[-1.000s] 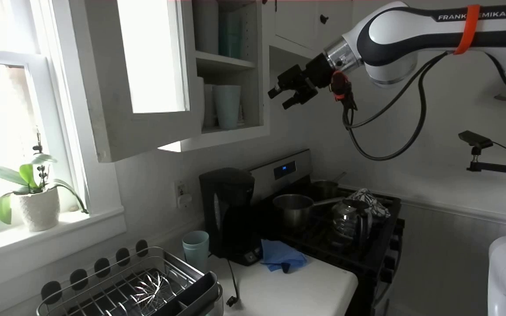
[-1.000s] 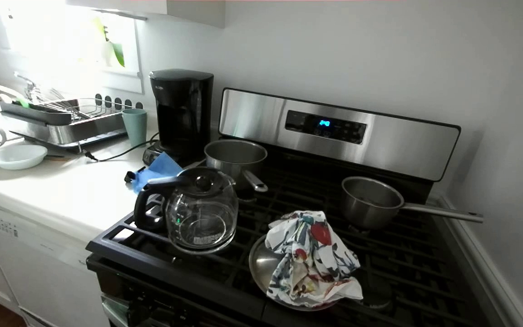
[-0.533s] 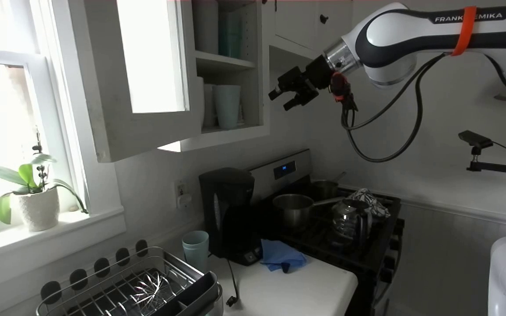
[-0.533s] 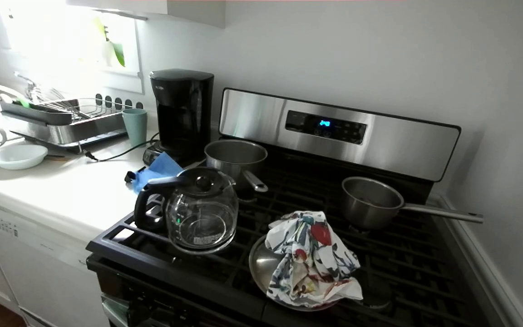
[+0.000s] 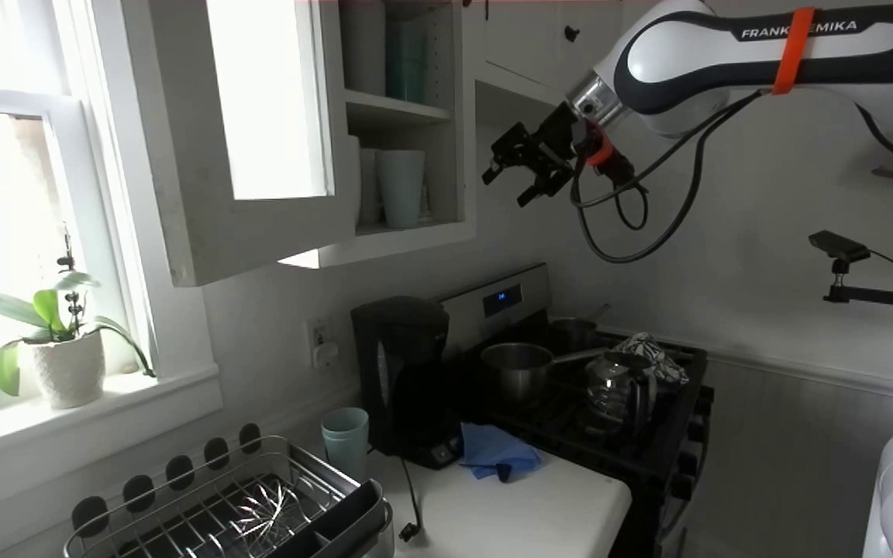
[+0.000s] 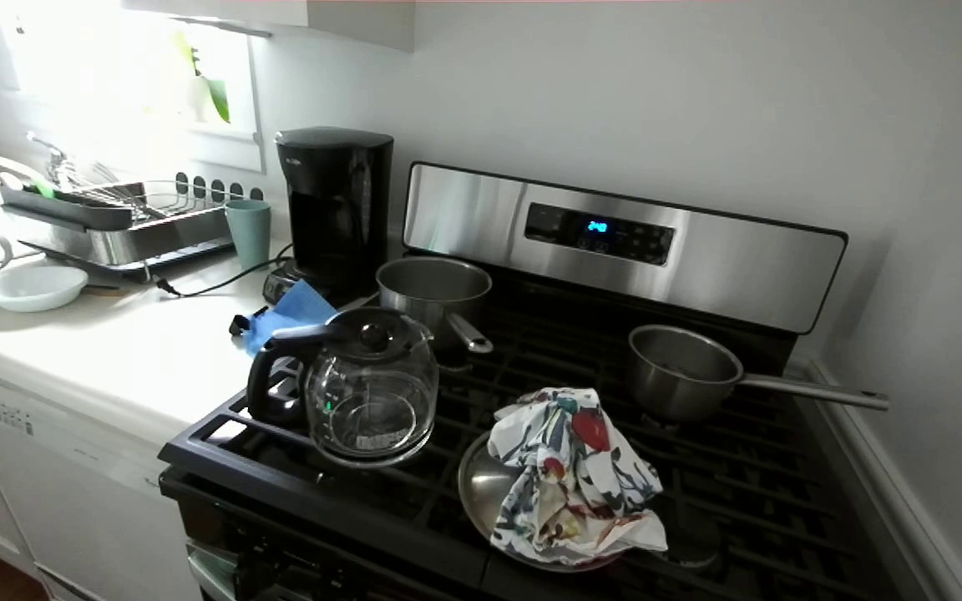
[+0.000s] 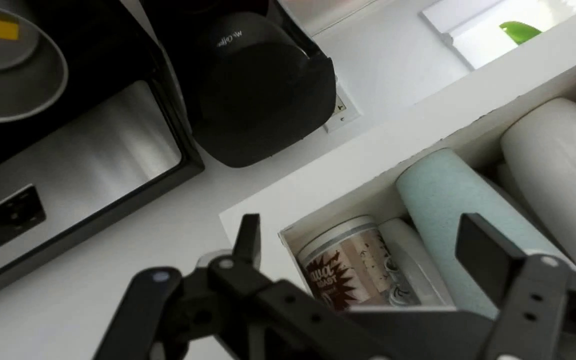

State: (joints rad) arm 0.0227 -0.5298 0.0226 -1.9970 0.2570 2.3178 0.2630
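My gripper (image 5: 506, 188) hangs in the air in front of an open upper cabinet in an exterior view. Its jaws stand wide apart with nothing between them. In the wrist view the gripper (image 7: 365, 245) faces the cabinet's lower shelf. A mug with a brown and red printed pattern (image 7: 343, 265) shows beyond the gap between the fingers. A pale teal cup (image 7: 448, 195) stands beside it, partly behind the right finger (image 7: 485, 255); it also shows in an exterior view (image 5: 401, 186). A white cup (image 7: 563, 170) is farther right. The gripper appears apart from all of them.
The cabinet door (image 5: 260, 240) stands open. Below are a coffee maker (image 5: 396, 364), a dish rack (image 5: 284, 527) and stacked teal cups (image 5: 346, 442). The stove carries saucepans (image 6: 681, 376), a glass carafe (image 6: 372, 401) and a floral cloth (image 6: 573, 476). A camera (image 5: 839, 246) is on a stand.
In the last half second the wrist has turned and the gripper has shifted slightly right and down in an exterior view. The forearm has moved a little left. The objects have not moved.
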